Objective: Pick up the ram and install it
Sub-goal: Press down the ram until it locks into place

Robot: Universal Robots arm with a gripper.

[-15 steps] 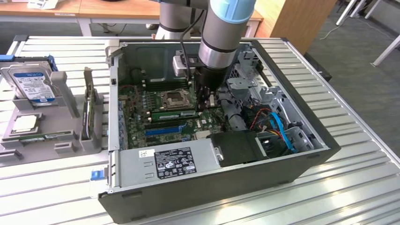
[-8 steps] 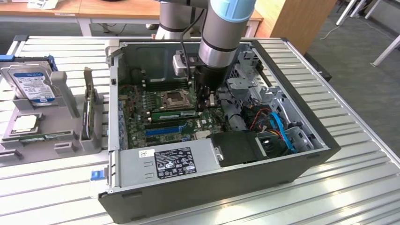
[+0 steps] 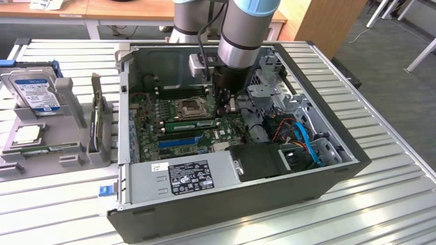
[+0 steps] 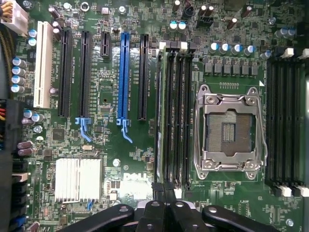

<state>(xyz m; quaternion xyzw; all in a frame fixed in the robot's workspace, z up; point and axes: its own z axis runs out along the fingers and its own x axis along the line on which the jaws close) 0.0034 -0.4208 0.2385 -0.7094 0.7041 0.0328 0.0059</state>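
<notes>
1. Seating looks like the step in hand: the ram [image 3: 191,124], a long thin green circuit-board stick, lies in a black memory slot at six o'clock of the silver processor socket [image 3: 189,108].
2. The black gripper [image 4: 164,186], fingers pinched together and holding nothing, hovers over the ram's end; finishing likely calls for even downward pressure.
3. The open black computer case [image 3: 327,127] holds the green motherboard [image 3: 146,122]; at the exterior view's nine o'clock, a grey tray [image 3: 68,102] carries a hard drive [image 3: 34,92].

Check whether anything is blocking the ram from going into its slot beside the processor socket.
Nothing visible is in the way. The ram already stands on edge along the memory slot farthest from the processor socket, with the shut gripper at one end of it. The neighbouring memory slots hold nothing. I cannot tell whether it is fully seated.
</notes>
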